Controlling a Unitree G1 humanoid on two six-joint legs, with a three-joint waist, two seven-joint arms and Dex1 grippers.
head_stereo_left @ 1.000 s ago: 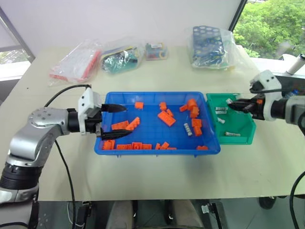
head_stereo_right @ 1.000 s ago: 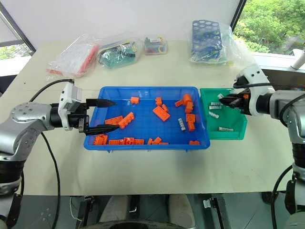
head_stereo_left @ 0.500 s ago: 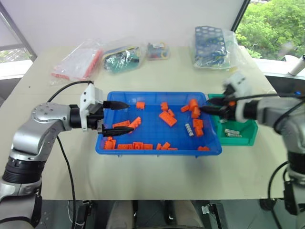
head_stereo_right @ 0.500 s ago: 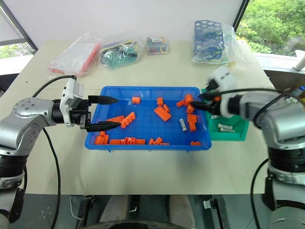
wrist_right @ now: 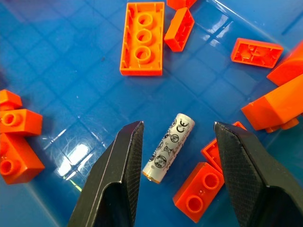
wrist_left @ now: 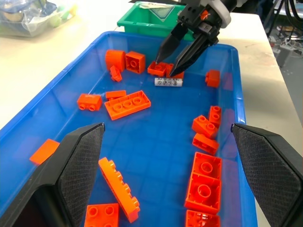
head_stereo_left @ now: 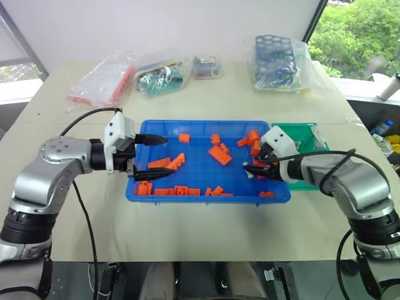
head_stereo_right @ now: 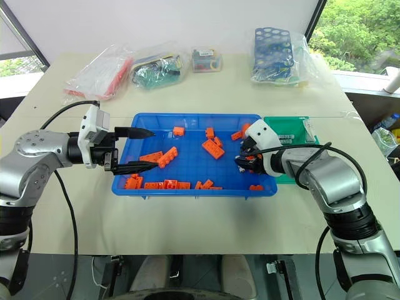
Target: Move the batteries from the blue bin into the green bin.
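My right gripper (wrist_right: 174, 156) holds its jaws partly open on both sides of one battery (wrist_right: 168, 147), not touching it. The battery is a small silvery cylinder with printed marks, lying flat in the blue bin (head_stereo_left: 187, 192) among orange bricks (head_stereo_left: 219, 155). My left gripper (head_stereo_left: 156, 157) has its jaws wide open and empty.

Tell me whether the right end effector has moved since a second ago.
Yes. The right end effector has swung from over the green bin leftward into the blue bin, and now hangs open over a battery.
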